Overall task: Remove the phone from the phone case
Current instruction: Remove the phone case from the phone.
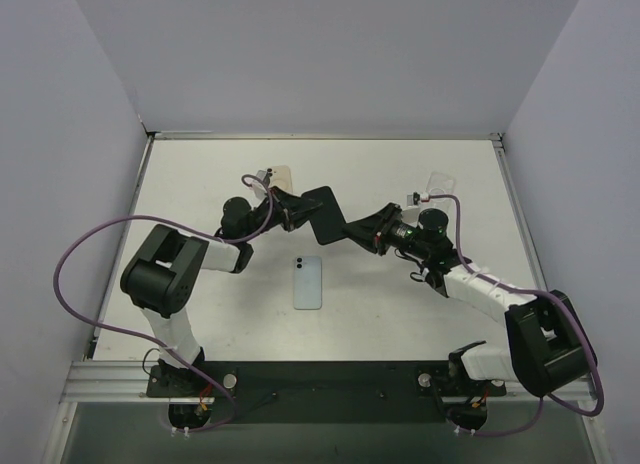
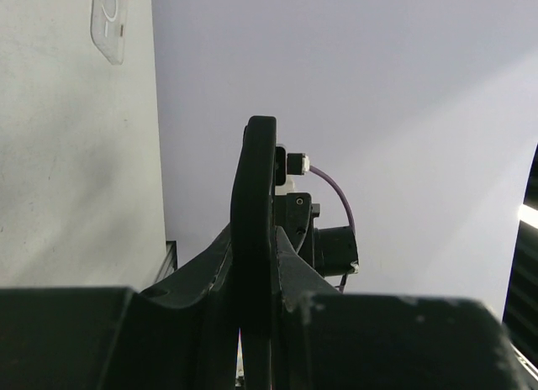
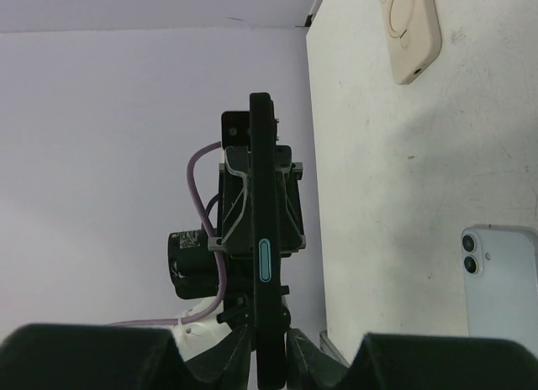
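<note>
Tabletop (image 1: 200, 314) bears phone (image 1: 308, 282), near the black case (image 1: 322, 212) both grippers (image 1: 296, 212) (image 1: 352, 227) clamp

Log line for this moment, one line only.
left gripper: shut on black case | right gripper: same case, opposite end | pale blue phone: flat on table

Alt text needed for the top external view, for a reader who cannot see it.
Two robot arms hold a black phone case between them over a white table, the left arm's fingers on its left side, the right arm's fingers on its right. A light blue phone lies flat on the table nearer the bases; a beige case and a clear case lie farther back.
</note>
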Robot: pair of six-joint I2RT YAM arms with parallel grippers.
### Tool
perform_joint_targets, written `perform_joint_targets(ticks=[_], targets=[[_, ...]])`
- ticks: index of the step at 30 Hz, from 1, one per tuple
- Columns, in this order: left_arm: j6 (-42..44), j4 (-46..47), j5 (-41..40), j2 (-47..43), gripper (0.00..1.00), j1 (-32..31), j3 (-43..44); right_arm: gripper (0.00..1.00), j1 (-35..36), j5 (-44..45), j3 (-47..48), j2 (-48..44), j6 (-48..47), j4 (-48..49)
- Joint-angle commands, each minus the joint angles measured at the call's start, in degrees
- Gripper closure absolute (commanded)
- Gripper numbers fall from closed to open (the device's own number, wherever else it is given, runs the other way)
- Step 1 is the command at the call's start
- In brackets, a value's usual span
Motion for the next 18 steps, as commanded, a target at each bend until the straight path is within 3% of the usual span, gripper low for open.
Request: perform_joint_targets(ticks=[1, 2, 3, 9, 13, 18], targets=[[-0.4, 6.9, -0.3, -3.5, 1.0, 0.3, 1.0, 0.89, 0.3, 0.3, 0.4, 0.5, 2.0, 6.9], [-0.3, 6.9, -0.3, -3.8, 1.0, 0.3, 1.0, 0.98, 0.4, 0.2, 0.6, 1.1, 2.2, 7.3], [-0.4, 6.9, -0.4, -3.9, 1.0, 0.3, 1.0, 1.0, 0.4, -0.2, 0.9, 1.4, 3.0, 7.5], [-1.1, 10.6, 0.6, -5.7, 1.0, 0.1, 3.3, 1.0, 0.8, -0.5, 0.1, 5.6, 14.2, 20.3], [-4.5, 16.0, -0.4, -7.0, 1.0, 0.0, 7.5, 1.0, 2.5, 0.9, 1.9, 9.2, 29.0, 33.0], [-5.7, 15.7, -2.7, -10.4, 1.0, -0.2, 12.2, 1.0, 5.2, 5.8, 5.8, 14.0, 39.5, 40.3]])
